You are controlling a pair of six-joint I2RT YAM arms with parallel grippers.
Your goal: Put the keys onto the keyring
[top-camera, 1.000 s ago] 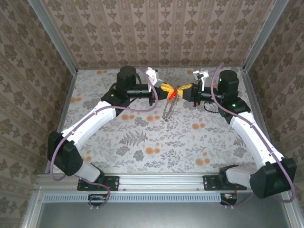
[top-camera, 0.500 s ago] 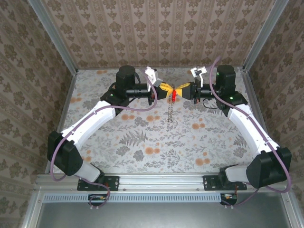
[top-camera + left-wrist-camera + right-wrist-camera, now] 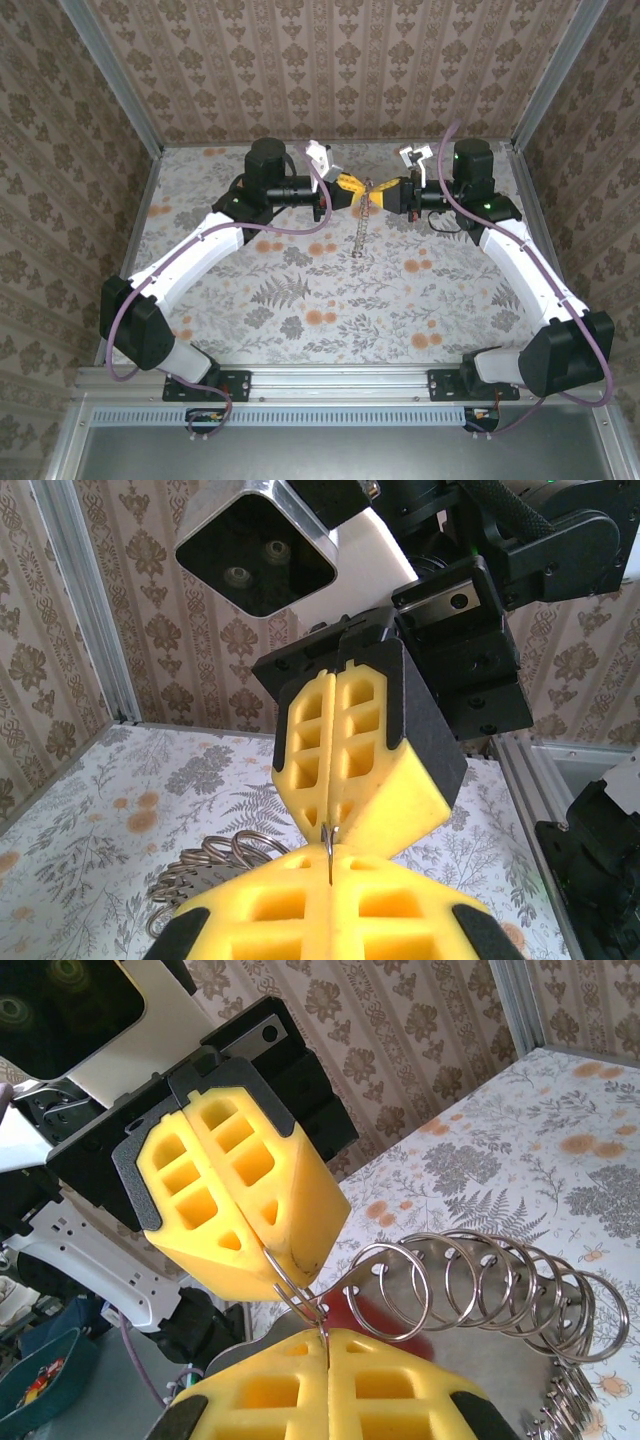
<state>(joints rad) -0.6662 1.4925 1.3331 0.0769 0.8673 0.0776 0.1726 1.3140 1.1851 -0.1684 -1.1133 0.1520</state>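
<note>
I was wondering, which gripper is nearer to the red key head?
Right, it seems. The red key head lies blurred beside the tips of the right gripper; the left gripper meets them from just beyond.

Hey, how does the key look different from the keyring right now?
Colour: the key shows red, the keyring is silvery wire. Size: the key is far smaller than the keyring's long string of loops. Focus: in the right wrist view the key is a blur, the keyring's loops are sharp. Both sit close together.
</note>
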